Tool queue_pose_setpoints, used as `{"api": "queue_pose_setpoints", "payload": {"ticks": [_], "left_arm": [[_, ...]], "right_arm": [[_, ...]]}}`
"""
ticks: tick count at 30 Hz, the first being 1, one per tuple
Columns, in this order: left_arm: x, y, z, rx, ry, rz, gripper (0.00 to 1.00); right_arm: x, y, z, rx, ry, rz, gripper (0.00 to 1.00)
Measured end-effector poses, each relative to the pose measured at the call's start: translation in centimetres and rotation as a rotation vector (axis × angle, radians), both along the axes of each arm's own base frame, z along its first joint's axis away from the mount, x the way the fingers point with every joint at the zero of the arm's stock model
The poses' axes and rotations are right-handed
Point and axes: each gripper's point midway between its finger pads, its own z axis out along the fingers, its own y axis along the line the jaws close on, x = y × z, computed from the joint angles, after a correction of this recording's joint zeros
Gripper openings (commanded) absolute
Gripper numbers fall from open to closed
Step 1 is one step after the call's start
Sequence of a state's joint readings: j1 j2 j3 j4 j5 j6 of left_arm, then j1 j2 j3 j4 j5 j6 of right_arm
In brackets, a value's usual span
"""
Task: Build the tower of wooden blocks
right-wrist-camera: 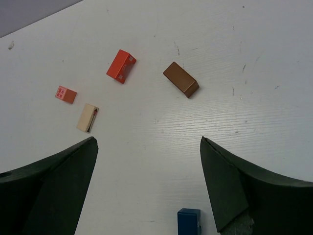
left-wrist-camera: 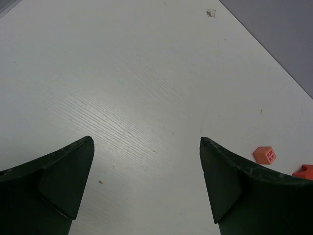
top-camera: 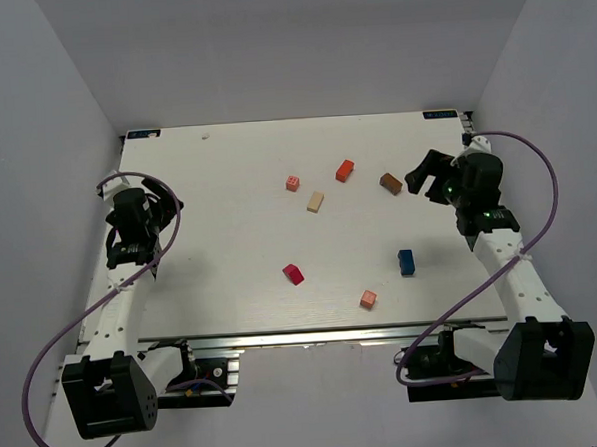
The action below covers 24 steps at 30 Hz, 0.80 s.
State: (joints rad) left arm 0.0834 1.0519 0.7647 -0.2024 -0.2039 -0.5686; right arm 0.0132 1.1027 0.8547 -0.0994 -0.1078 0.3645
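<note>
Top external view is showing the tower's seven blocks lying singly on the bench (top-camera: 220, 258), none touching or resting on another. Four are sitting toward the far edge, right of the middle: the pink-orange cube (top-camera: 292, 183), the orange-red block (top-camera: 345, 170), the brown block (top-camera: 391, 184) and, a little nearer than the cube, the tan block (top-camera: 315, 202). Three are lying closer to the near edge: the magenta-red block (top-camera: 294, 274) about mid-width, the blue block (top-camera: 407, 262) toward the right edge, and the salmon cube (top-camera: 369, 299) between those two and nearest the near edge.

The left gripper (top-camera: 153, 211) is hanging by the left edge, well apart from every block. Its fingers are standing wide apart over bare surface and gripping nothing.

The right gripper (top-camera: 423, 180) is hanging near the right edge, just beside the brown block, with its fingers likewise spread wide and holding nothing. Right wrist view is showing the blue block lying low between them, close to one finger.

A small pale scrap (top-camera: 206, 135) is lying near the far edge.
</note>
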Motion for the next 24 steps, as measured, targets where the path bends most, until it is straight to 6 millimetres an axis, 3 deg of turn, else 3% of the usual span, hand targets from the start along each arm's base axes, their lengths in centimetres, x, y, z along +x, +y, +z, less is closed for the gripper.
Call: {"api": "queue_pose_setpoints", "payload": {"ticks": [7, 12, 15, 19, 24], "left_arm": [[0.0, -0.1, 0.0, -0.003, -0.001, -0.006, 0.98], [0.1, -0.2, 0.0, -0.004, -0.001, -0.009, 0.98], [0.1, -0.2, -0.1, -0.004, 0.003, -0.009, 0.98], [0.1, -0.1, -0.2, -0.001, 0.004, -0.01, 0.98], [0.9, -0.1, -0.2, 0.008, -0.007, -0.015, 0.98]], "right_arm": [[0.9, 0.2, 0.1, -0.032, -0.019, 0.04, 0.89], [3.2, 0.7, 0.8, -0.077, -0.059, 0.101, 0.89], [5.5, 1.2, 0.6, -0.103, -0.047, 0.158, 0.89], [9.0, 1.7, -2.2, -0.141, 0.025, 0.236, 0.89], [10.7, 1.7, -9.1, -0.188, 0.173, 0.304, 0.89]]}}
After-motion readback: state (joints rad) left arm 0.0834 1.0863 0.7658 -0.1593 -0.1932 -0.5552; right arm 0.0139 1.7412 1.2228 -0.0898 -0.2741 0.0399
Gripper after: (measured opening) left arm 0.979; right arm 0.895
